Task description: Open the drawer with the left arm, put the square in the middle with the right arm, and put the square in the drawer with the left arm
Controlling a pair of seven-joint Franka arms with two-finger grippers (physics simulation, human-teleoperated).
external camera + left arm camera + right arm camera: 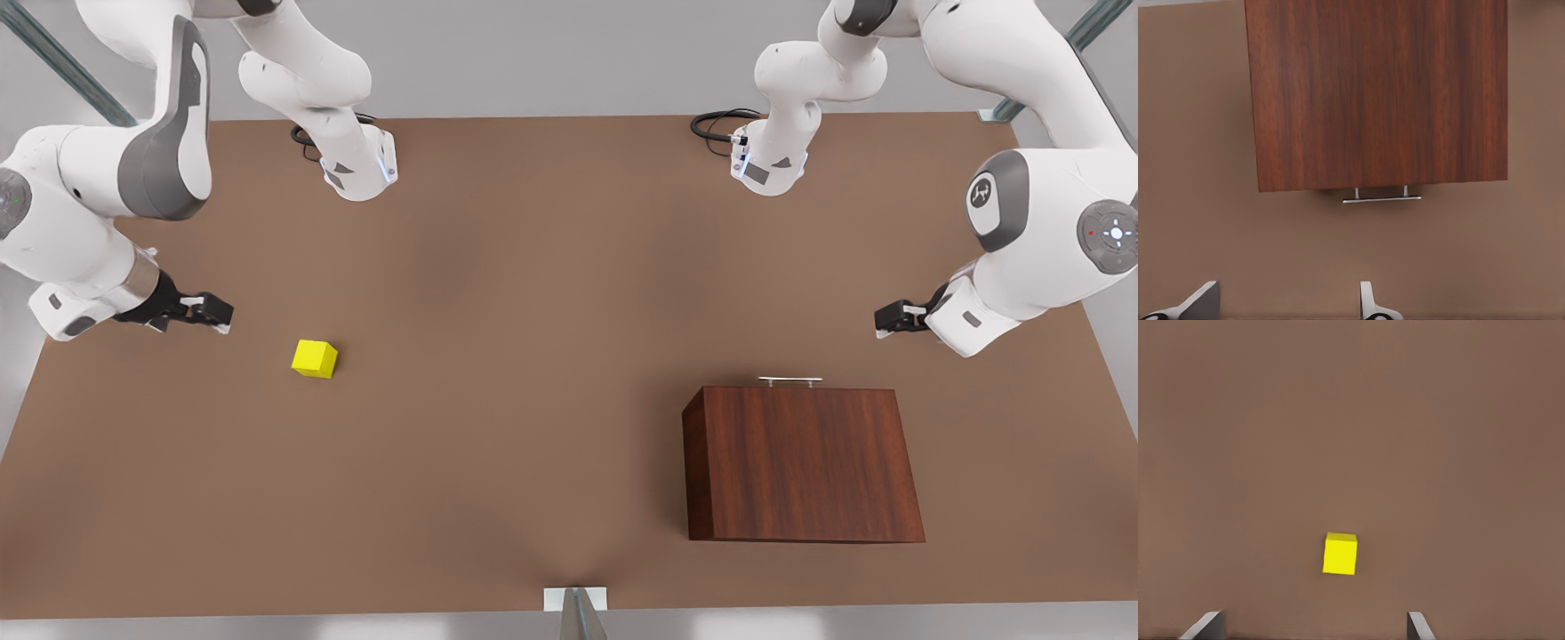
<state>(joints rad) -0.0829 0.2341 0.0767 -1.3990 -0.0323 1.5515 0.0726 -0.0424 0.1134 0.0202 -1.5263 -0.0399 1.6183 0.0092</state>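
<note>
Wood, metal and matt surfaces
The cabinet (pixel 800 462) shows grained reddish wood; its handle (pixel 789 381) is shiny metal; the tabletop (pixel 498 356) looks matt brown.

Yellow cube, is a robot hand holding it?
No, the yellow cube sits alone on the brown table, apart from the right gripper, whose fingers are open.

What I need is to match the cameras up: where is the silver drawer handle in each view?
Front view: handle on the cabinet's edge facing the arms, front view's right, near the left gripper.
Left wrist view: handle centred, just past the cabinet edge, beyond the open jaws.
Right wrist view: looks at the yellow cube, right gripper open.
Shared landmark: the brown tabletop.
</note>
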